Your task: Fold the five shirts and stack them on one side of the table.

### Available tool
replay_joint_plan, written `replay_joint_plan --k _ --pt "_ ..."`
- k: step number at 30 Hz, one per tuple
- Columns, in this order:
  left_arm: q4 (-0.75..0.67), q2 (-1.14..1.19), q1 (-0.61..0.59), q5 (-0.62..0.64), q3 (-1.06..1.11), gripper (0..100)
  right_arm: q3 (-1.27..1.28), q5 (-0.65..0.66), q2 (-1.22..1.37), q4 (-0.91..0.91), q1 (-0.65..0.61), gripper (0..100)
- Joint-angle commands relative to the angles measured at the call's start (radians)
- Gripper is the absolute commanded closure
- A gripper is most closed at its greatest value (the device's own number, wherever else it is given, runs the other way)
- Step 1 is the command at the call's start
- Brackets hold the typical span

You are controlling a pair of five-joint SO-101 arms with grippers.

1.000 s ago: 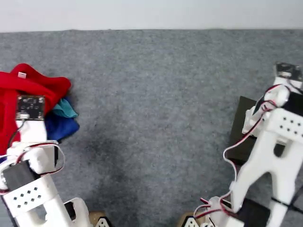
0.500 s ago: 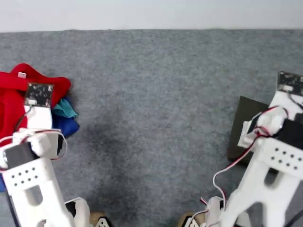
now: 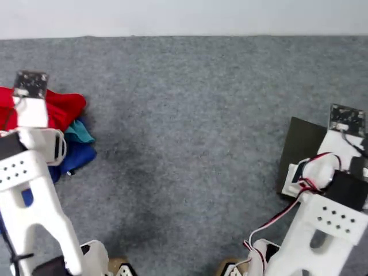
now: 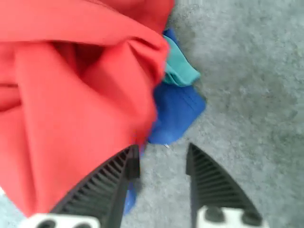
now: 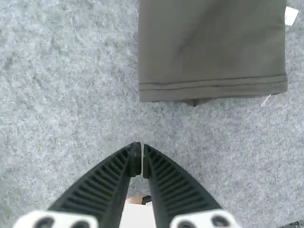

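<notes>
A heap of unfolded shirts lies at the table's left edge: a red shirt [image 3: 63, 107] on top, a teal one [image 3: 79, 132] and a blue one [image 3: 77, 156] under it. My left gripper [image 4: 160, 160] hangs open above the heap's edge, one finger over the red shirt [image 4: 71, 109], the blue shirt [image 4: 175, 111] and teal shirt [image 4: 178, 71] just ahead of it. A folded dark olive shirt [image 3: 302, 152] lies flat at the right side. My right gripper [image 5: 142, 159] is shut, empty, above bare carpet just short of the olive shirt's [image 5: 211, 45] hem.
Grey carpet [image 3: 190, 126] covers the table. A pale wall runs along the far edge. The left arm [image 3: 31, 172] stands over the heap, and the right arm [image 3: 328, 207] covers part of the olive shirt.
The left arm has swung farther out over the red shirt heap. The right arm has drawn back toward the near edge, off the olive shirt.
</notes>
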Motion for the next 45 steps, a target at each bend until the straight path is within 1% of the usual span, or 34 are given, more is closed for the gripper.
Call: replay_joint_plan --k 1,6,9,11,18,20,23,24,27,32,37,40,45 --pt "-0.020 0.032 -0.011 -0.064 -0.139 81 0.011 -0.009 -0.021 0.039 -0.007 99.0" --pt "-0.025 0.091 -0.058 -0.103 -0.251 81 0.028 -0.011 -0.022 0.039 -0.005 99.0" --pt "-0.023 0.172 -0.071 -0.161 -0.257 81 0.028 -0.011 -0.019 0.039 -0.005 99.0" --pt "-0.025 0.238 -0.083 -0.169 -0.263 81 0.028 -0.011 -0.016 0.039 -0.005 99.0" --pt "-0.141 0.439 -0.104 -0.172 -0.272 81 0.029 -0.009 -0.015 0.036 -0.008 99.0" --pt "-0.153 0.442 -0.103 -0.172 -0.274 86 0.029 -0.009 -0.015 0.036 -0.008 99.0" --pt "-0.152 0.413 -0.075 -0.172 -0.286 99 0.029 -0.009 -0.013 0.035 -0.008 99.0" --pt "-0.149 0.397 -0.068 -0.167 -0.291 98 0.028 -0.009 -0.013 0.035 -0.008 99.0" --pt "-0.143 0.322 -0.037 -0.164 -0.295 99 0.021 -0.008 -0.015 0.035 -0.008 99.0" --pt "-0.143 0.172 0.051 -0.161 -0.295 99 0.021 -0.008 -0.015 0.033 -0.010 99.0" --pt "-0.143 0.063 0.187 -0.038 -0.294 99 0.021 -0.008 -0.015 0.033 -0.010 99.0" --pt "-0.135 0.031 0.327 0.012 -0.288 99 0.021 -0.008 -0.018 0.033 -0.010 99.0" --pt "-0.104 0.026 0.629 0.032 -0.288 99 0.021 -0.008 -0.019 0.033 -0.010 99.0"
